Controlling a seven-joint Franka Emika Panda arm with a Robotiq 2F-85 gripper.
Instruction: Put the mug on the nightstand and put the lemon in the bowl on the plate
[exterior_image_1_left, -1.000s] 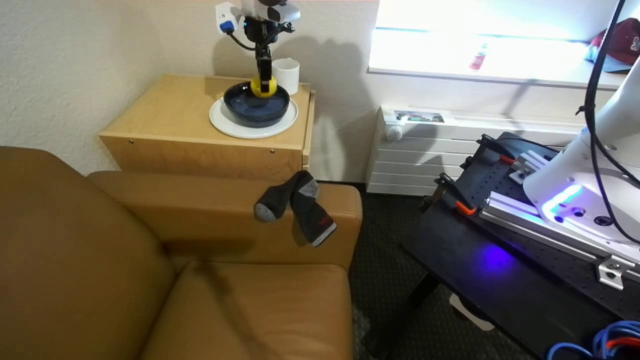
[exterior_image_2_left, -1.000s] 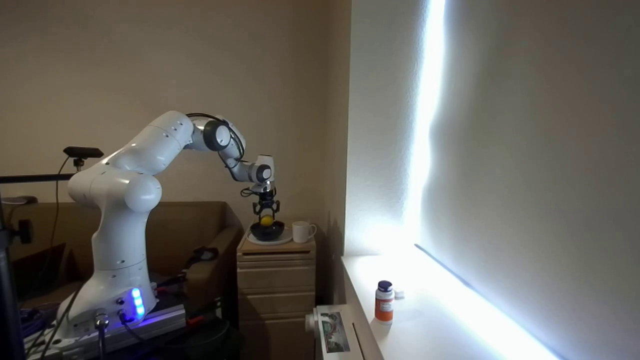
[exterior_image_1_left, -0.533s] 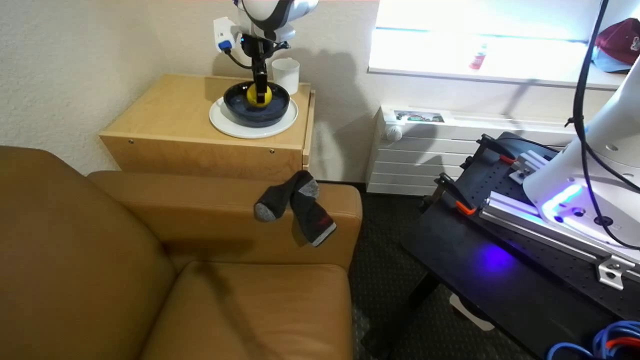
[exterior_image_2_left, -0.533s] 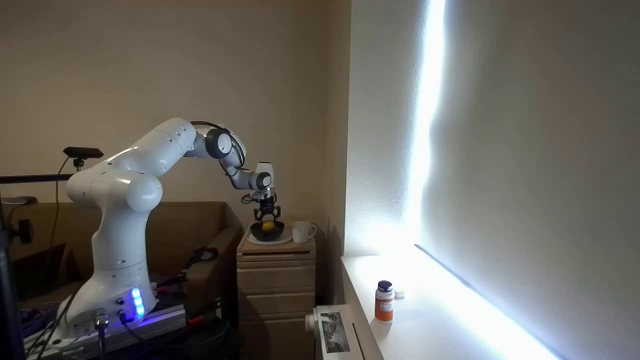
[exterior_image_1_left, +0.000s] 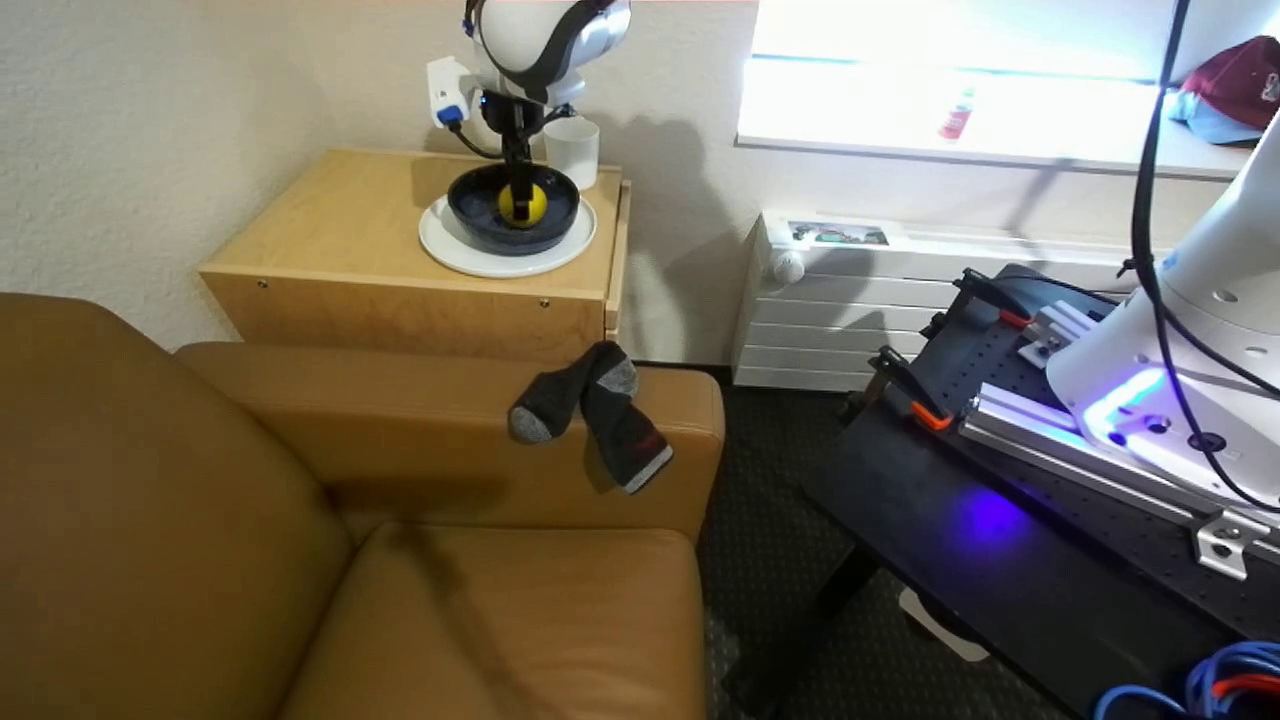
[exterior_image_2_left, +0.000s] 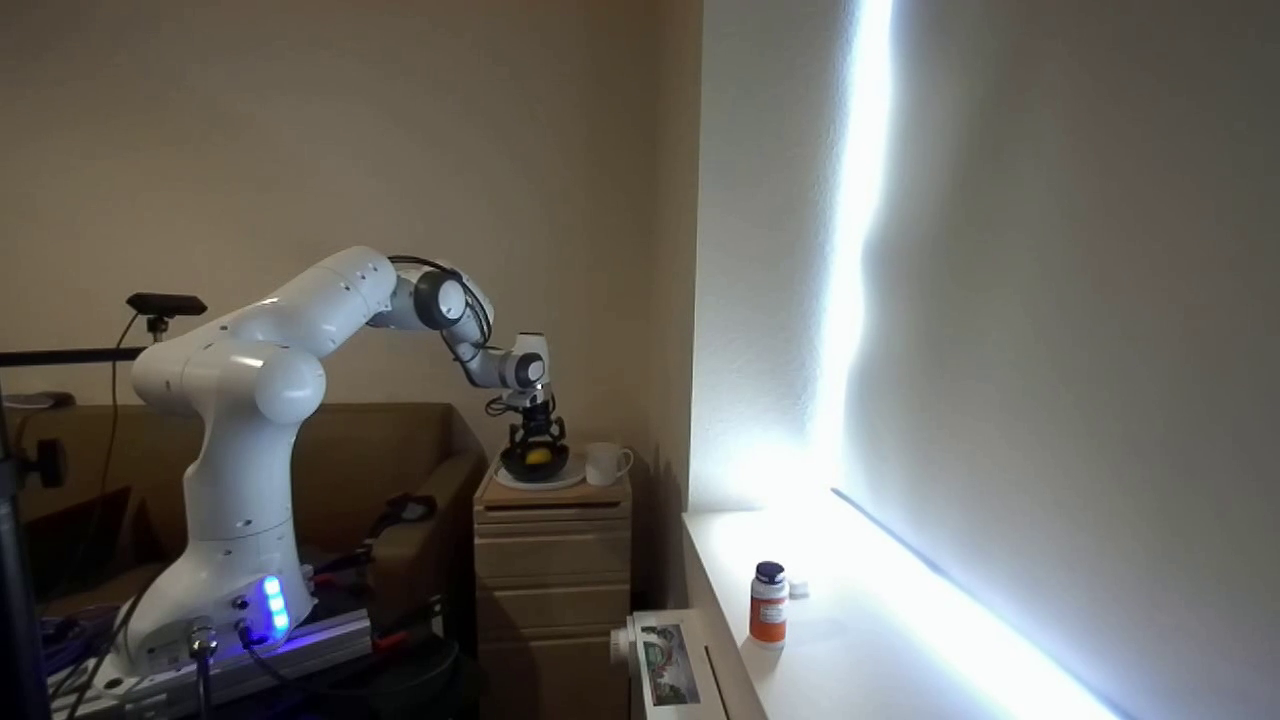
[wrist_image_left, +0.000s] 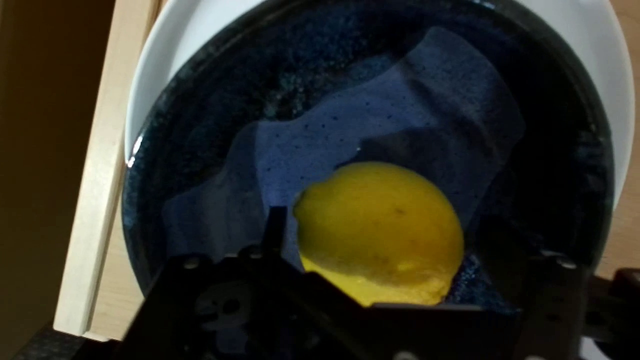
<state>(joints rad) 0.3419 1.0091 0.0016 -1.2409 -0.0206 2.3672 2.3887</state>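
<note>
The yellow lemon (exterior_image_1_left: 537, 206) rests in the dark blue bowl (exterior_image_1_left: 474, 214); both also show in the wrist view, the lemon (wrist_image_left: 375, 225) right of centre inside the bowl (wrist_image_left: 320, 60). The bowl stands on the white plate (exterior_image_1_left: 450, 250), which lies on the light-wood nightstand (exterior_image_1_left: 340, 220). The white mug (exterior_image_1_left: 573, 155) stands upright on the nightstand beside the plate, also seen in an exterior view (exterior_image_2_left: 603, 464). My gripper (wrist_image_left: 390, 232) is down in the bowl, fingers open on either side of the lemon with gaps between. The lemon's lower edge is hidden by the gripper.
The brown sofa (exterior_image_1_left: 450, 400) with dark socks (exterior_image_1_left: 600, 410) on its arm stands in front of the nightstand. Walls stand close behind and beside the nightstand. A radiator (exterior_image_1_left: 840, 300), a windowsill with a bottle (exterior_image_2_left: 769, 605) and the robot's black table (exterior_image_1_left: 900, 500) are nearby.
My gripper has moved down, carrying the lemon from above the bowl into it. The fingers have spread and now stand apart from the lemon. The mug, bowl and plate have not moved.
</note>
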